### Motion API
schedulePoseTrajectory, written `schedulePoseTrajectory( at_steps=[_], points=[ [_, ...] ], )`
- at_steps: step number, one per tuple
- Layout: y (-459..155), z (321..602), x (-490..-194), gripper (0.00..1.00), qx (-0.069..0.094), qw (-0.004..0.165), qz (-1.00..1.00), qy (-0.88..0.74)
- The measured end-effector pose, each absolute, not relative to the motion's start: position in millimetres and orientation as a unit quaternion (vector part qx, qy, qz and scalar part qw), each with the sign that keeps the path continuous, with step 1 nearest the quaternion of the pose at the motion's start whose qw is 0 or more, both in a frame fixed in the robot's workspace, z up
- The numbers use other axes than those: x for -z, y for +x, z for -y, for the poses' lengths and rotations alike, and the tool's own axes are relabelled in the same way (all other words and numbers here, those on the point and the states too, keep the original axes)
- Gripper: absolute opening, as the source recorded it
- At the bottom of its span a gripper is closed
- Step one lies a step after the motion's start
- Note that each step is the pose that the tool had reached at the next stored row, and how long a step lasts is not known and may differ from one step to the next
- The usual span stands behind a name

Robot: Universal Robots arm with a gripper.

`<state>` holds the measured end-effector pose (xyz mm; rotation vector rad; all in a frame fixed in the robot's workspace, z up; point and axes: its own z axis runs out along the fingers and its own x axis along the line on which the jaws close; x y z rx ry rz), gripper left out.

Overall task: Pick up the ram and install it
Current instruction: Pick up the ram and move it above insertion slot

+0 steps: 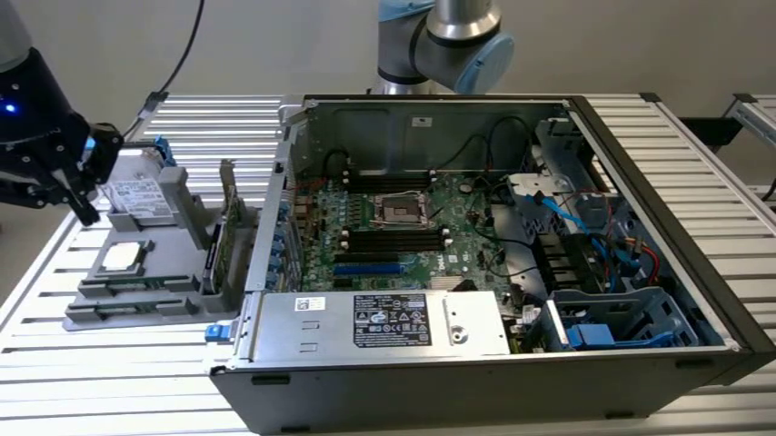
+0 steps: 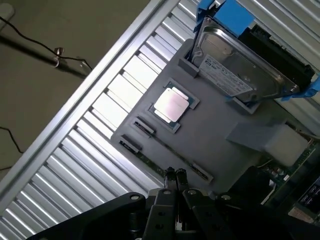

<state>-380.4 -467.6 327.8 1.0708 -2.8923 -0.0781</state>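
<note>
On the slatted table [image 1: 122,368] the ram [image 2: 170,152] is lying in the gray tray [image 2: 220,115] just beneath the gripper [image 2: 175,173], whose fingers [image 2: 181,176] are sitting together holding nothing, so nothing is done yet.

The ram [image 2: 160,145] lies edge-on in the grey holder [image 2: 225,117], its chips and label hidden. Print on the hard drive [image 2: 235,75] label is too small to read. In the exterior view the arm [image 1: 439,36] runs off the top edge, and the computer case [image 1: 485,395] is cut by the bottom edge.
</note>
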Motion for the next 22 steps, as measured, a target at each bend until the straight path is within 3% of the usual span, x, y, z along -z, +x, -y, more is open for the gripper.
schedulePoseTrajectory(
  at_steps=[22],
  points=[
    [-380,468,-308,0.10,0.019,0.032,0.849,0.527]
  ],
)
